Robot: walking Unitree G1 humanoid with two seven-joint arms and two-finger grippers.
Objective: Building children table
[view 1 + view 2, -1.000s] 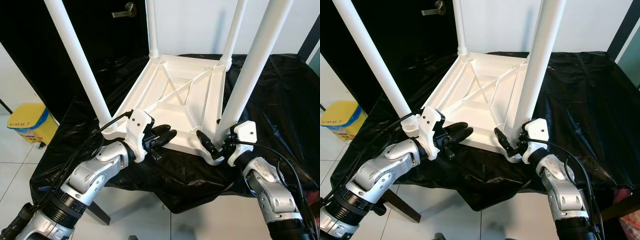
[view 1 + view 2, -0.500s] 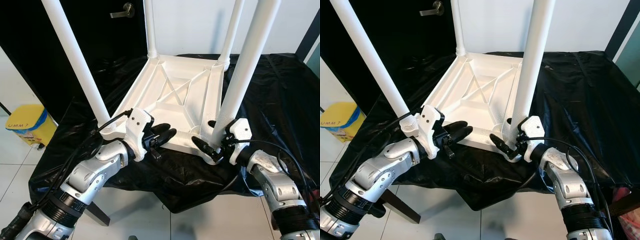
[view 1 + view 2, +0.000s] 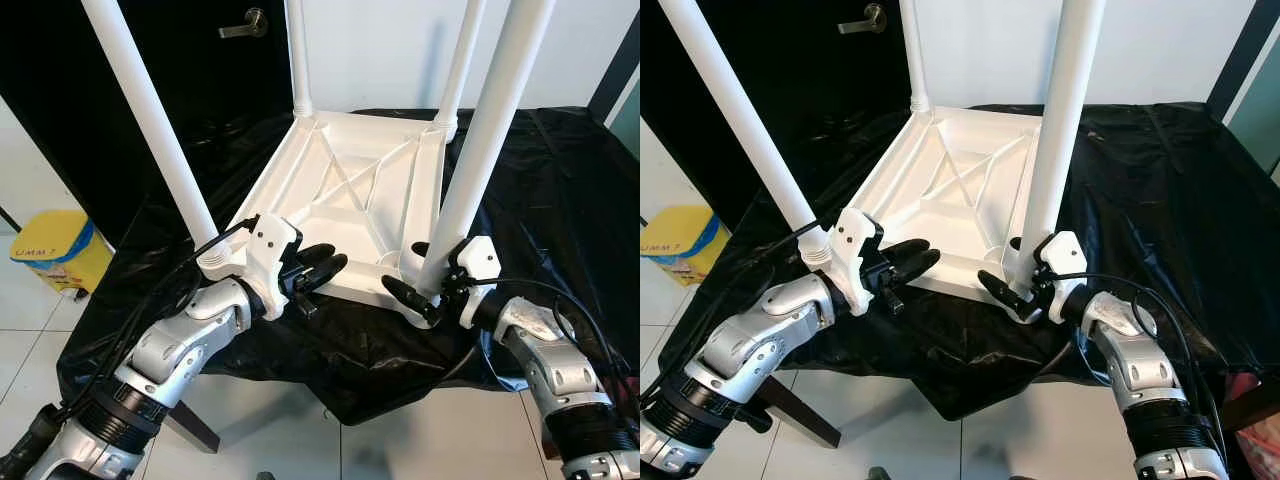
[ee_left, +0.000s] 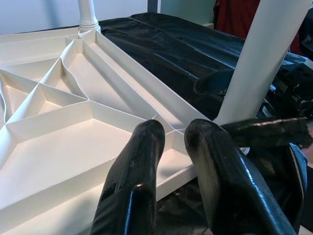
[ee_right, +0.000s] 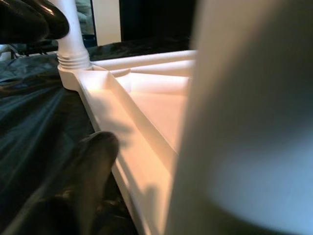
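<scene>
White ribbed plastic tabletop [image 3: 350, 200] lies upside down on the bench [image 3: 560, 190] draped in black sheeting, all four white round plastic legs standing up from its corners. The right claw [image 3: 418, 280] has shifted and turned a little since a second ago and still straddles the base of the near right leg [image 3: 470, 170], one finger either side, though whether they press on it I cannot tell. The left claw [image 3: 318, 268] hovers at the tabletop's near edge, fingers a little apart and empty, barely shifted. With the right claw settled around that leg, tightening it into its socket looks like the step in hand.
</scene>
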